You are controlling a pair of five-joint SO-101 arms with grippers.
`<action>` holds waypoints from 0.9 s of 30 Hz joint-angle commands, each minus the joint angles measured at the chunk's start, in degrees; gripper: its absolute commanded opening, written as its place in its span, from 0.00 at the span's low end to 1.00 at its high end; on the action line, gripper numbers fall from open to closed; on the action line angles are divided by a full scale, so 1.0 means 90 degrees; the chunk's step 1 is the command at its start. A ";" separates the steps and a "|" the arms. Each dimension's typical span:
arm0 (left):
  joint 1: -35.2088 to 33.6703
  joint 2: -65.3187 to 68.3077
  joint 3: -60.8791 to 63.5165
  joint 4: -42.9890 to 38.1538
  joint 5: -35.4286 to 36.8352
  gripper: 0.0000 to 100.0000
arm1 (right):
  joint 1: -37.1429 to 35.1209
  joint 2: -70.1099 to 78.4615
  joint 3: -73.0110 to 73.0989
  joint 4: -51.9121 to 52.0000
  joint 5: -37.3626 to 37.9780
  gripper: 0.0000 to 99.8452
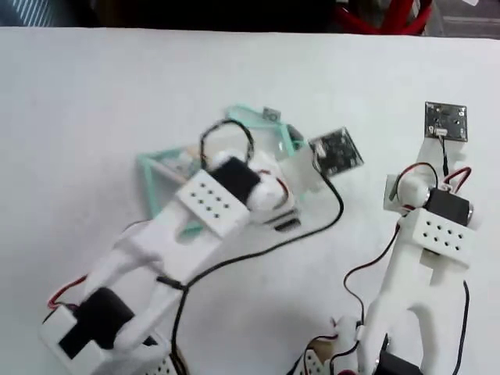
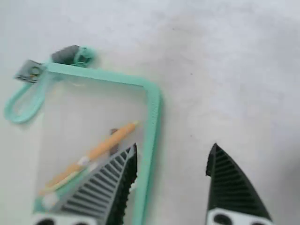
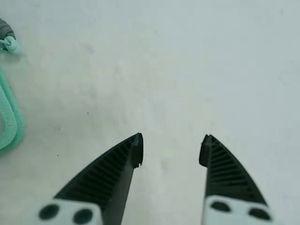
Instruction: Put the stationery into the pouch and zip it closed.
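— From above?
— The pouch [image 1: 147, 178] lies on the table [image 1: 78, 101] under the left arm [image 1: 211, 203], nine o'clock from the right arm [image 1: 426, 234].
— Left wrist?
— The left hand [image 2: 173, 147] is spread wide and holds nothing, one finger over the pouch [image 2: 152, 108]. A pencil [image 2: 101, 150] lies inside.
— Right wrist?
— The right hand [image 3: 172, 137] is spread over the table, holding nothing.

Clear mint-trimmed pouch [image 2: 93, 136] lies flat; pencil [image 2: 93, 152] inside.

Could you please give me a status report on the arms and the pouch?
Left gripper open, straddling pouch edge. Right gripper open over table. Pencil inside pouch; zip unclear. Nothing in the way.
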 commanded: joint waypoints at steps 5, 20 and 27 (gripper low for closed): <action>-0.4029 -0.0943 -0.2100 0.1006 -0.0127 0.01 | -0.0103 -0.0190 0.0049 0.0044 -0.0029 0.19; -0.5573 0.2320 0.0830 -0.1094 0.0957 0.02 | -0.1304 -0.0210 0.1045 -0.0357 -0.1201 0.02; -0.4869 0.3736 -0.0664 -0.1104 0.1719 0.02 | -0.1275 -0.0220 0.1866 -0.1421 -0.1172 0.02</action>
